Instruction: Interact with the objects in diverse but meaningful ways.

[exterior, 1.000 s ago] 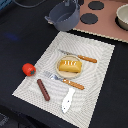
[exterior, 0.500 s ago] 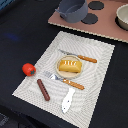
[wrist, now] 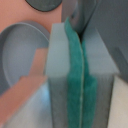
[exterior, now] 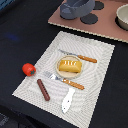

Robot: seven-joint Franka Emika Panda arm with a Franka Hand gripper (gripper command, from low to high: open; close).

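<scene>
Your gripper (wrist: 80, 75) is out of the exterior view, where the bread loaf (exterior: 69, 65) sits on the tan plate (exterior: 59, 71) mid-placemat (exterior: 95, 60), while the wrist view shows green pads (wrist: 75, 65) pressed together beside a grey pot (wrist: 20, 55).

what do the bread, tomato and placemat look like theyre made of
The bread looks like moulded toy plastic: smooth, evenly yellow-orange, with neat slash marks. The tomato also seems plastic, glossy red with a small highlight. The placemat looks like woven fabric or vinyl, pale with fine stripes and a matte surface; the picture is too blurred to settle which.
</scene>
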